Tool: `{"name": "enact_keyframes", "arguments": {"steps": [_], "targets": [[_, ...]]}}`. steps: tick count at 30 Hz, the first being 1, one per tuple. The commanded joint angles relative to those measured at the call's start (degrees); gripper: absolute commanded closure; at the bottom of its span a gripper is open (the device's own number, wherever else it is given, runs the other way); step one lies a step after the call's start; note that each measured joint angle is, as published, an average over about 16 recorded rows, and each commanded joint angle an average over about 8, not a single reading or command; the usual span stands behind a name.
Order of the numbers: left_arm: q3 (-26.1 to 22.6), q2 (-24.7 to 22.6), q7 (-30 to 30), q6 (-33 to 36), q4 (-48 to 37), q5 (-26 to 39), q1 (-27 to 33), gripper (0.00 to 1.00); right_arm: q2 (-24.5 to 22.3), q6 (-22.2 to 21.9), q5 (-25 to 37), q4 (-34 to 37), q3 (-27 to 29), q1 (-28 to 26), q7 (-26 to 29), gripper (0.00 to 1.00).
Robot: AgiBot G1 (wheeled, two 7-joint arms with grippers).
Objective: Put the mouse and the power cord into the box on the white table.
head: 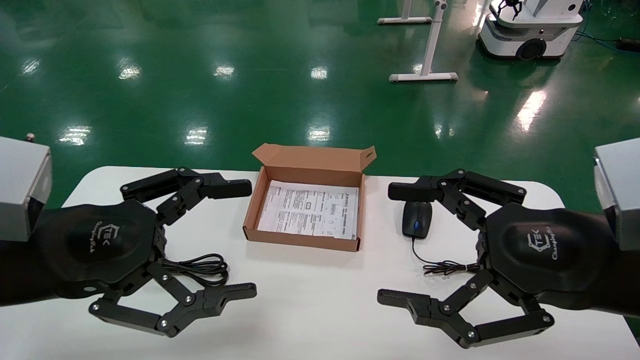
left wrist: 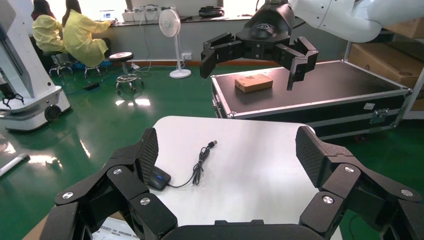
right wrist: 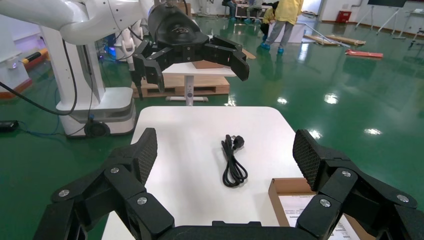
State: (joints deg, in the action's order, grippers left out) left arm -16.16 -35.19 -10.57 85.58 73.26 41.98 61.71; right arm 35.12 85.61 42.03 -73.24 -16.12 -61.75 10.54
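Note:
The brown cardboard box (head: 256, 210) lies open at the middle of the white table (head: 310, 300), a printed sheet on its bottom. To its right sits the black mouse (head: 417, 219) with a blue wheel, its thin cable bundled toward me. The coiled power cord (head: 202, 267) rests left of the box, partly hidden by my left gripper (head: 239, 240), which hovers open and holds nothing. My right gripper (head: 395, 243) hovers open over the mouse's side, also with nothing in it. The cord (right wrist: 232, 160) shows in the right wrist view, the mouse (left wrist: 159, 178) in the left wrist view.
Beyond the table is green floor with white stand legs (head: 424, 76) and another robot's base (head: 530, 30). A black flight case (left wrist: 310, 95) stands past the table's right end. People in yellow coats sit far off (left wrist: 75, 30).

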Motion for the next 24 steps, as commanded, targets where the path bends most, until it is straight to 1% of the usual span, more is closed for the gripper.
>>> {"name": "enact_keyframes", "arguments": {"steps": [1, 24], "targets": [[0.0, 0.0, 0.0, 0.0, 0.0, 0.0, 0.0, 0.0, 0.0, 0.0, 0.0, 0.0, 0.0, 0.0, 0.0, 0.0], [0.0, 0.0, 0.0, 0.0, 0.0, 0.0, 0.0, 0.0, 0.0, 0.0, 0.0, 0.0, 0.0, 0.0, 0.0, 0.0]]}}
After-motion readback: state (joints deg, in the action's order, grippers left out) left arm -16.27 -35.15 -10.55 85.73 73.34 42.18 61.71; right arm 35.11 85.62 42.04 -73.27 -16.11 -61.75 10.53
